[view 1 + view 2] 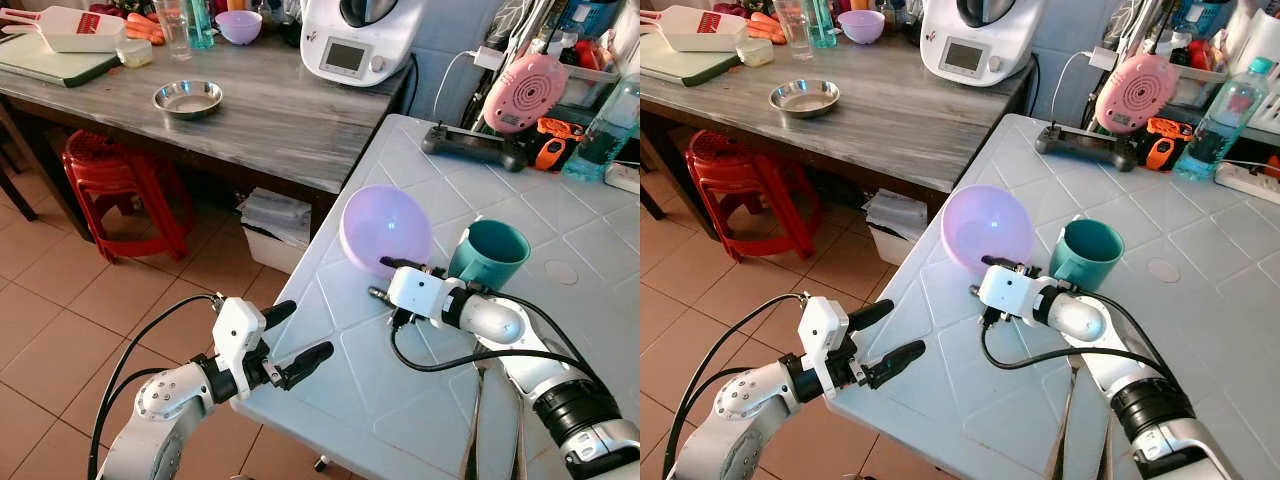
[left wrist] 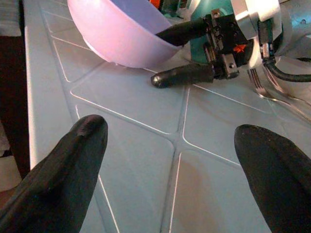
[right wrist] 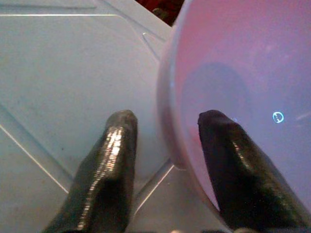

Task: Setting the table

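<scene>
bowl: purple plastic bowl (image 1: 385,228) on the pale tiled table (image 1: 560,330), near its left edge, tipped up so the opening faces the head camera. Teal mug (image 1: 489,254) stands upright just beside it, on its right.
handling: looks thin-walled, light and stiff. Glossy, so likely slippery under a pinch. Not fragile, but it will swing or rock if held by one point of the rim.
grip point: the rim is the only real option, one finger inside and one outside, as deep as the wall allows.
right gripper: right gripper (image 1: 386,279) is at the bowl's near rim. Right wrist view shows one finger (image 3: 238,170) inside the bowl and the other outside over the table, with the rim between them.
right state: fingers straddle the wall with some gap visible, so I read them as apart and not yet clamped. Contact on the inner side is hard to judge from this close view.
right arm pose: forearm lies low over the table, reaching forward and toward the left, wrist roughly level.
left gripper: left gripper (image 1: 295,340) hovers at the table's near left corner, fingers spread wide, holding nothing, pointed toward the bowl.
cutlery: a fork (image 2: 265,90) lies on the table under the right arm.
risk: closing on a tilted rim may pop the bowl out sideways toward the table edge.
</scene>
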Robot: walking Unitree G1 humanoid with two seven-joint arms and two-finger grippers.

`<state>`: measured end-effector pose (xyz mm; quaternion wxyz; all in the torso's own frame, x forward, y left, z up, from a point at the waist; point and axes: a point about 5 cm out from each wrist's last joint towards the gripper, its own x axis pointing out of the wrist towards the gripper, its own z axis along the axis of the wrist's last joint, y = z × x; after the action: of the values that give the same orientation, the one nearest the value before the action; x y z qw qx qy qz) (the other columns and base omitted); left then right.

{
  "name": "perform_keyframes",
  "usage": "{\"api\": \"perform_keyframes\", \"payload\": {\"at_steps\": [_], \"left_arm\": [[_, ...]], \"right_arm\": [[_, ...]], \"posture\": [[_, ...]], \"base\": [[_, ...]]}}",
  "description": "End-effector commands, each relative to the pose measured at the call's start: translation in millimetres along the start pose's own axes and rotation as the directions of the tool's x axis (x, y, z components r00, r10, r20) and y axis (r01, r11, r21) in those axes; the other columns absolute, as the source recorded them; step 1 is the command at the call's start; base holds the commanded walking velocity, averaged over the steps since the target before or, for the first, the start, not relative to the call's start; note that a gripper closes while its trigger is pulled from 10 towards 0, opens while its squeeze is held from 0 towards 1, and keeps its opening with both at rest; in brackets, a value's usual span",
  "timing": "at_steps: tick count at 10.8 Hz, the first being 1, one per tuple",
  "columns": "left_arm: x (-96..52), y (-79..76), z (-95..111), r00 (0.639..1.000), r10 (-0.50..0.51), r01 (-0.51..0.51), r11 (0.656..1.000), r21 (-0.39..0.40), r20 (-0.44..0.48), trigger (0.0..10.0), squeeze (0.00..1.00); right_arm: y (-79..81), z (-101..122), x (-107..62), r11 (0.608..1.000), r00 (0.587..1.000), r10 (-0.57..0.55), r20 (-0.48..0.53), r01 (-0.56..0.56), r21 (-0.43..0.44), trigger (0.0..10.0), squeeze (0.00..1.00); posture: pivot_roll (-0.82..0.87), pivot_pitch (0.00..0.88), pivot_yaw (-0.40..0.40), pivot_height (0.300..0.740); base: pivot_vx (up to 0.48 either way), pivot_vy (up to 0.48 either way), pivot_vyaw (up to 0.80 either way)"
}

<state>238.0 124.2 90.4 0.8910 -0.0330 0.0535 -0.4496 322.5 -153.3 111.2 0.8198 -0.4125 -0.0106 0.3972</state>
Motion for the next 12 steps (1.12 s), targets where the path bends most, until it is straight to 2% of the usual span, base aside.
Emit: {"api": "perform_keyframes", "payload": {"at_steps": [1, 3, 4, 7, 10, 11, 12], "left_arm": [[2.4, -2.8, 2.9, 1.0, -0.023, 0.023, 1.0, 0.013, -0.003, 10.0, 0.0], [3.3, -2.6, 4.9, 1.0, -0.007, 0.007, 1.0, 0.014, 0.018, 10.0, 0.0], [4.1, 1.4, 8.6, 0.998, 0.032, -0.032, 0.999, 0.011, 0.05, 10.0, 0.0], [6.9, 5.1, 12.5, 0.997, 0.037, -0.038, 0.999, 0.017, 0.065, 10.0, 0.0], [9.3, 7.2, 17.4, 0.994, 0.062, -0.062, 0.998, 0.005, 0.096, 10.0, 0.0], [10.3, 13.1, 20.7, 0.987, 0.114, -0.117, 0.993, 0.019, 0.112, 10.0, 0.0], [10.9, 33.9, 22.2, 0.949, 0.297, -0.302, 0.953, 0.036, 0.108, 10.0, 0.0]], "right_arm": [[-6.8, -0.7, -2.0, 1.0, 1.0, -0.017, -0.004, 0.017, -0.019, 0.0, 0.0], [-9.1, 1.9, -2.6, 0.999, 1.0, -0.025, 0.015, 0.025, -0.034, 0.0, 0.0], [-12.2, 5.8, -2.7, 0.998, 0.999, -0.037, 0.035, 0.038, -0.041, 0.0, 0.0], [-18.3, 10.0, -4.6, 0.996, 0.996, -0.072, 0.058, 0.075, -0.044, 0.0, 0.0], [-22.9, 13.8, -7.7, 0.992, 0.989, -0.121, 0.081, 0.123, -0.02, 0.0, 0.0], [-24.6, 19.9, -7.9, 0.99, 0.985, -0.138, 0.107, 0.141, -0.023, 0.0, 0.0], [-26.8, 29.9, -6.7, 0.986, 0.975, -0.163, 0.148, 0.165, -0.002, 0.0, 0.0]], "posture": [[0.07, 0.091, -0.041, 0.74], [0.07, 0.087, -0.045, 0.74], [0.07, 0.085, -0.045, 0.74], [0.06, 0.075, -0.046, 0.74], [0.06, 0.068, -0.045, 0.74], [0.06, 0.067, -0.043, 0.74], [0.06, 0.065, -0.042, 0.74]], "base": [[0.0, 0.0, 0.0], [0.0, 0.0, 0.0], [0.0, 0.0, 0.0], [0.0, 0.0, 0.0], [0.0, 0.0, 0.0], [0.0, 0.0, 0.0], [0.0, 0.0, 0.0]]}}
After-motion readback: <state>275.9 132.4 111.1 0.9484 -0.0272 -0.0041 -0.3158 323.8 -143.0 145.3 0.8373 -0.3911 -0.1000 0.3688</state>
